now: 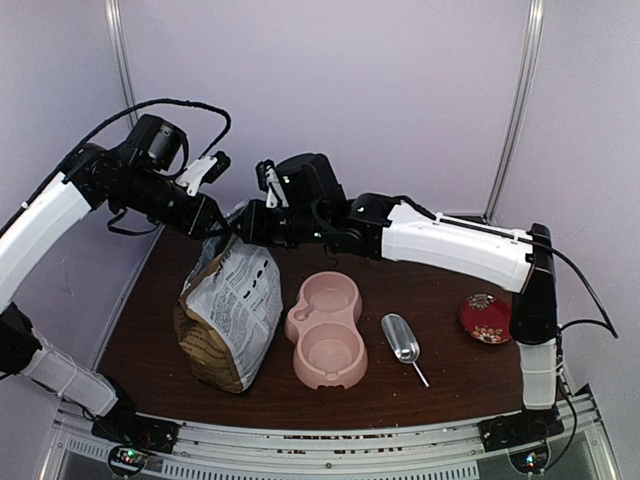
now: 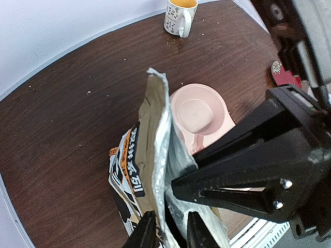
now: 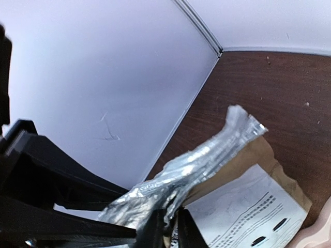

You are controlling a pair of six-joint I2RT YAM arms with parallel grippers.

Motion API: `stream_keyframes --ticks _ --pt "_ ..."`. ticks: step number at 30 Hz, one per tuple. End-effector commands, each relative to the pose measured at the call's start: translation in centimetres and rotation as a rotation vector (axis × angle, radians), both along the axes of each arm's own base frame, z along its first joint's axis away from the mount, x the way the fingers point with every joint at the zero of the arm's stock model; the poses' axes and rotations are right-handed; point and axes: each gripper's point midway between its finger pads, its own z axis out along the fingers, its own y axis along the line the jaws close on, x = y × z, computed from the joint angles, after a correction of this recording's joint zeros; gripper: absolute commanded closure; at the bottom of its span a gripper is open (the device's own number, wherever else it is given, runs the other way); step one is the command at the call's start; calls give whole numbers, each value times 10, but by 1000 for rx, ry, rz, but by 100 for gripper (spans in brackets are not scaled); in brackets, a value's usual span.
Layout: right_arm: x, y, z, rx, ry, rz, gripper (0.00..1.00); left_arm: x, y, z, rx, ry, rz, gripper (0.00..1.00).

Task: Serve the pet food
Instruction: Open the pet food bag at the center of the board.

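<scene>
- Here, the left gripper [image 2: 168, 235] is part open around the crumpled, foil-lined top of the brown paper bag with white printed label [image 1: 235, 310].
- The right gripper [image 3: 168, 231] pinches the same top, close beside it.
- The pet food is hidden from every view.
- The bag stands just left of the pink plastic double bowl [image 1: 325, 330].

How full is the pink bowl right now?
Empty. Both wells of the pink bowl show bare pink bottoms, with nothing in them.
</scene>
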Motion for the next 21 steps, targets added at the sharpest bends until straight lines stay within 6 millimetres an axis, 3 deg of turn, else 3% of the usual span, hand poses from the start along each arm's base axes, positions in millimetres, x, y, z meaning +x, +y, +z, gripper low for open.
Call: stream_keyframes --ticks 1,9,14,21 --pt "0 -6 10 51 -6 -6 98 3 -3 13 -42 -48 5 76" --pt "-14 -4 22 207 14 90 100 6 -7 14 -61 -45 3 77" --pt "-8 -14 19 164 3 49 100 16 -6 16 -22 -76 17 66" --pt "-1 -20 20 97 -14 9 86 34 -9 6 46 -80 24 68"
